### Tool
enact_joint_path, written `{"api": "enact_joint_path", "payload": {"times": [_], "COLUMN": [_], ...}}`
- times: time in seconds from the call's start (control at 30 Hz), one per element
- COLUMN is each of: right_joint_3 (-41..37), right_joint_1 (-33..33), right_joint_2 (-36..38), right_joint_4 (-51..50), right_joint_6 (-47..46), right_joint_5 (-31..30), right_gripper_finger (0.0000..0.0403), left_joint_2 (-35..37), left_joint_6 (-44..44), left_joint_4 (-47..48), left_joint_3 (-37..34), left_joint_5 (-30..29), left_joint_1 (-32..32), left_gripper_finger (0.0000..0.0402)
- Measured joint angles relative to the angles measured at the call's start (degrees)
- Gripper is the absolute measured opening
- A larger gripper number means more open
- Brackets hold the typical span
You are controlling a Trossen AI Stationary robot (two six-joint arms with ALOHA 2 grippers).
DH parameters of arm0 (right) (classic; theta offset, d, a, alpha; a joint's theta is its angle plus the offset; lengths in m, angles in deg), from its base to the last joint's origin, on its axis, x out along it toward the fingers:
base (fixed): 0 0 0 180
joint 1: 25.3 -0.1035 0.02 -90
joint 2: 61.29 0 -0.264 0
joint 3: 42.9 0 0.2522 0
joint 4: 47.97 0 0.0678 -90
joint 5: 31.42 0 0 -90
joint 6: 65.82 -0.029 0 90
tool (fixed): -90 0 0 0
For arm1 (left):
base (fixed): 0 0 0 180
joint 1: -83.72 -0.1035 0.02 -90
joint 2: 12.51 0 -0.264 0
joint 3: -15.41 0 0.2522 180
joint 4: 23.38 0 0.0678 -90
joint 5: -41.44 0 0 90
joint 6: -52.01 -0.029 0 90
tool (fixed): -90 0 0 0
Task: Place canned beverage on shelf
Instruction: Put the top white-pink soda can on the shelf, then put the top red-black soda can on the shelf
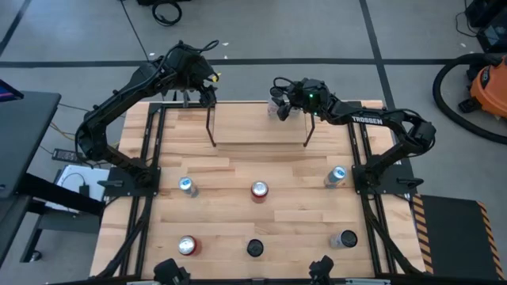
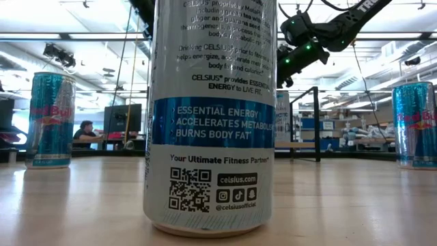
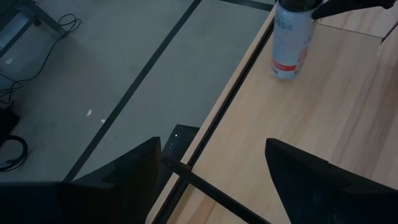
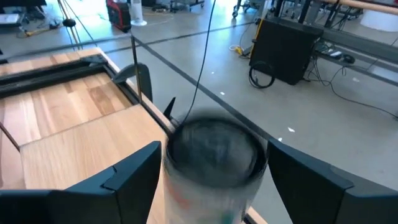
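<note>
Item: right gripper (image 4: 211, 180), dark two-finger tool, fingers flanking a white cylindrical beverage can (image 4: 214, 168) at the upper right of the high view; whether the pads press or have let go cannot be told. The can stands on the low light-wood shelf (image 1: 257, 131) beside its back edge; risk: a finger catching it on withdrawal would tip it off onto the floor. Left gripper (image 3: 211, 174), upper left, part-open, empty. Writing: "TROSSEN" on the right arm (image 1: 380, 123); "CELSIUS", "ESSENTIAL ENERGY", "celsius.com" on the near white-and-blue can (image 2: 212, 116); apparently "Red Bull" on the blue-and-silver can (image 2: 49, 119).
</note>
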Motion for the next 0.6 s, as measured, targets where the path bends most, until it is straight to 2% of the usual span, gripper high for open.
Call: {"api": "enact_joint_path", "payload": {"times": [0.3, 0.6], "right_joint_3": [0.1, 0.1], "right_joint_1": [0.1, 0.1], "right_joint_2": [0.1, 0.1], "right_joint_4": [0.7, 8.8], "right_joint_6": [0.2, 0.0], "right_joint_5": [0.0, 0.2], "right_gripper_finger": [0.0309, 0.0309], "left_joint_2": [0.0, 0.0], "left_joint_6": [0.0, 0.0], "left_joint_4": [0.0, 0.0], "left_joint_3": [0.0, 0.0], "left_joint_5": [0.0, 0.0], "left_joint_1": [0.0, 0.0], "left_gripper_finger": [0.0291, 0.0291]}}
